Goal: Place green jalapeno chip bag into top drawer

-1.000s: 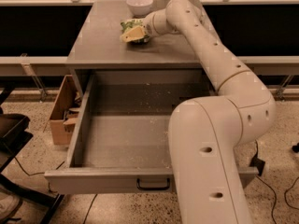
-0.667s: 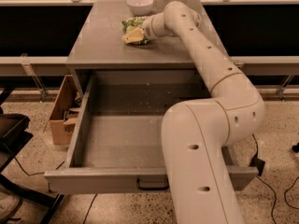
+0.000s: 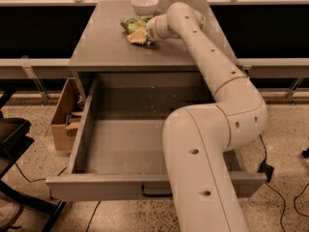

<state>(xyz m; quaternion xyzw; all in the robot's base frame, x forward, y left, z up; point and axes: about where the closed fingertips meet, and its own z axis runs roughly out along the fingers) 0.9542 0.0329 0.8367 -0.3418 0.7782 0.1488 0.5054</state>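
Arm (image 3: 212, 64) stretches over the top drawer (image 3: 123, 149), tool (image 3: 144, 34) at the green jalapeno chip bag (image 3: 131, 24), grip unclear.

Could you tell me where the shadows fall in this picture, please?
Camera view: warm, fairly even light; the top drawer darkens toward its back under the tabletop; the gripper, at the green jalapeno chip bag on the tabletop, is plainly lit.

Cabinet top (image 3: 96, 50) at the back: bowl (image 3: 144, 5) near its rear edge, jalapeno chip bag (image 3: 131, 25) just in front of the bowl, gripper (image 3: 147, 33) against the bag's right side. Top drawer (image 3: 120, 149) stands open below and in front of the top, the arm (image 3: 217, 71) crossing over its right half. Cardboard box (image 3: 60, 124) on the floor, just left of the drawer.
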